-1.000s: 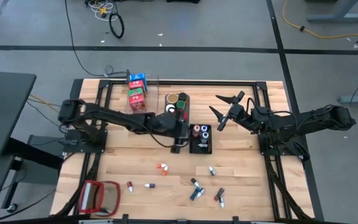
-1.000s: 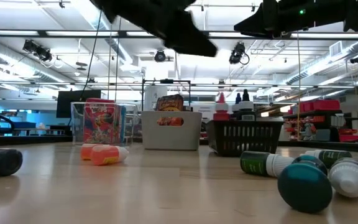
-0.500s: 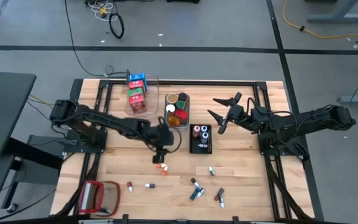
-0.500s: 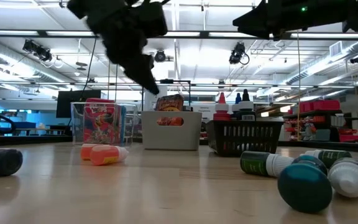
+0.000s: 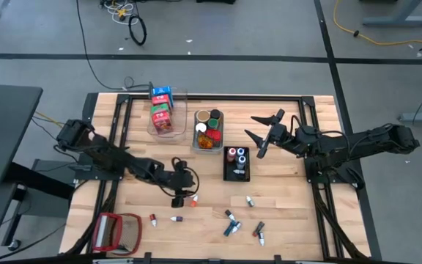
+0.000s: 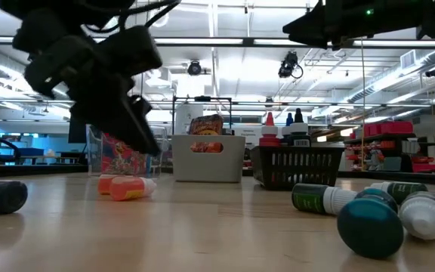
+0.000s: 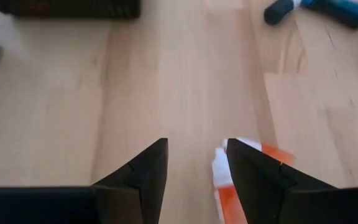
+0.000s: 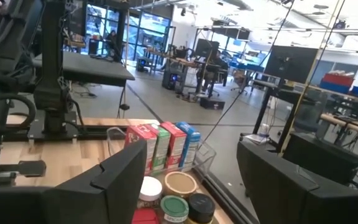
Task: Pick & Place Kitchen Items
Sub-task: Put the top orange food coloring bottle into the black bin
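Left gripper [image 5: 184,192]: matte dark wedge-shaped fingers [image 7: 142,177], parted with nothing between them, low over the pale wood-grain table [image 5: 291,187]. Just beside one fingertip lies a pair of small orange-and-white bottles [image 7: 241,180], cylindrical, on their sides.

Right gripper [image 5: 264,132]: fingers spread wide, empty, raised beyond the black mesh bin [image 5: 237,163], which holds small bottles with coloured caps.

Grey bin [image 5: 208,130]: round-lidded jars and tins. Clear bin [image 5: 163,111]: upright red, green and blue cartons.

Other loose bottles [image 5: 231,222]: slim, capped, scattered on the boards, well apart from both pairs of fingers.
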`<state>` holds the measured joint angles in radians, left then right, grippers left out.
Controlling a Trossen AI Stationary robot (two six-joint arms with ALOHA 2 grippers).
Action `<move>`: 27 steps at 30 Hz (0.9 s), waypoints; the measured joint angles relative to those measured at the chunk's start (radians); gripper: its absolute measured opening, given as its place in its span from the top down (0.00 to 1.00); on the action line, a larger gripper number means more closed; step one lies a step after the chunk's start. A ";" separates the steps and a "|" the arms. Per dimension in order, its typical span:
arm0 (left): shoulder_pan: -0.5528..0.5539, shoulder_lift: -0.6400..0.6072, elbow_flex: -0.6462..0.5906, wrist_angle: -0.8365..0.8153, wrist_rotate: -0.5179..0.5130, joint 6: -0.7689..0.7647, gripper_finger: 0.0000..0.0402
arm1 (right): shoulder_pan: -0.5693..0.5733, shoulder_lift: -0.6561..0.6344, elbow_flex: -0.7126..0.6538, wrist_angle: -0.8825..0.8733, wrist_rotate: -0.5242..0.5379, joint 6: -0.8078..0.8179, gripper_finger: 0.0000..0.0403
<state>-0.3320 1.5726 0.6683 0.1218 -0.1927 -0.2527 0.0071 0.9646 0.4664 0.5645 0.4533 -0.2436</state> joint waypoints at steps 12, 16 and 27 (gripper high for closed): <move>-0.065 0.000 -0.135 0.208 -0.074 -0.021 0.56 | 0.000 0.000 0.000 -0.005 0.001 0.003 0.35; -0.074 0.010 -0.144 0.242 -0.079 -0.022 0.56 | 0.000 0.000 0.000 -0.005 0.002 0.003 0.35; -0.093 0.164 -0.137 0.360 -0.092 -0.074 0.56 | 0.000 0.000 0.000 -0.026 0.002 0.000 0.35</move>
<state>-0.4247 1.7371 0.5316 0.4817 -0.2844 -0.3262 0.0071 0.9646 0.4666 0.5386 0.4549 -0.2436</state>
